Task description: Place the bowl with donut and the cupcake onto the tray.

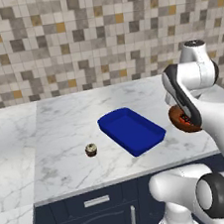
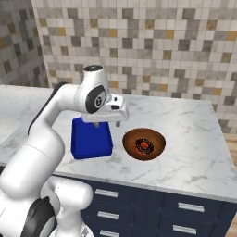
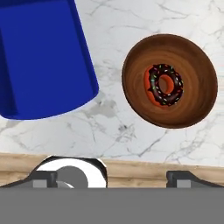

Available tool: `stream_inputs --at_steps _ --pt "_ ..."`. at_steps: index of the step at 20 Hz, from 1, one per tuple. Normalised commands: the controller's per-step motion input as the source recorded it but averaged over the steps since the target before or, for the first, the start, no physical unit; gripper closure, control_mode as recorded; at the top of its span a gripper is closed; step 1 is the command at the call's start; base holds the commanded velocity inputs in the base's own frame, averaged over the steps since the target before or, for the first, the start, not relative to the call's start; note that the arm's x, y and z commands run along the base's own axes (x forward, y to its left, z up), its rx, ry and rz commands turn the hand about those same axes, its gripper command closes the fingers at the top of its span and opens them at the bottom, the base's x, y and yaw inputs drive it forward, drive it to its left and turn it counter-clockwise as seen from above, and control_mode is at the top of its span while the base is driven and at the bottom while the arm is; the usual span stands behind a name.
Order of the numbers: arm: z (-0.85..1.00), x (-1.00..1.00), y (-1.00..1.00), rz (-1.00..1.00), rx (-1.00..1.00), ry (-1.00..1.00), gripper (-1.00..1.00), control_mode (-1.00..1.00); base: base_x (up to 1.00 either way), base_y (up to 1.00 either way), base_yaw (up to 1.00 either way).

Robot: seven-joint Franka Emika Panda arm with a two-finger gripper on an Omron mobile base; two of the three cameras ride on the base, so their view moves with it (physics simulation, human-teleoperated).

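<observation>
Claw (image 3: 111, 177) – jaws apart, nothing held, hovering above the worktop (image 1: 66, 125) between tray (image 1: 132, 130) and bowl with donut (image 2: 144, 144). Bowl sits just beside the tray's end, not touching, donut centred inside. Cupcake (image 1: 91, 149) stands on the tray's other side, nr the front edge. Risk: shallow rim – a poorly placed pinch could slip, tipping the bowl or nudging it away from the tray. Tray itself bare.

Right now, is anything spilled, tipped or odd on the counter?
Nothing stands out. The bowl sits upright with its donut inside, the cupcake stands upright, and the tray lies flat between them, holding nothing yet.
</observation>
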Motion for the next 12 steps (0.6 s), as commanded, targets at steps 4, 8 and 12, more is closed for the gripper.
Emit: stream_inputs --at_steps 4,8,12 --pt "-0.32 0.1 -0.24 0.11 -0.03 0.03 -1.0 -1.0 0.0 0.0 0.0" --pt "-0.44 0.15 -0.13 0.16 -0.01 0.02 -1.0 -1.0 0.0 0.0 0.0" --pt "-0.42 0.29 -0.13 0.18 0.0 0.01 -1.0 -1.0 0.0 0.0 0.0"
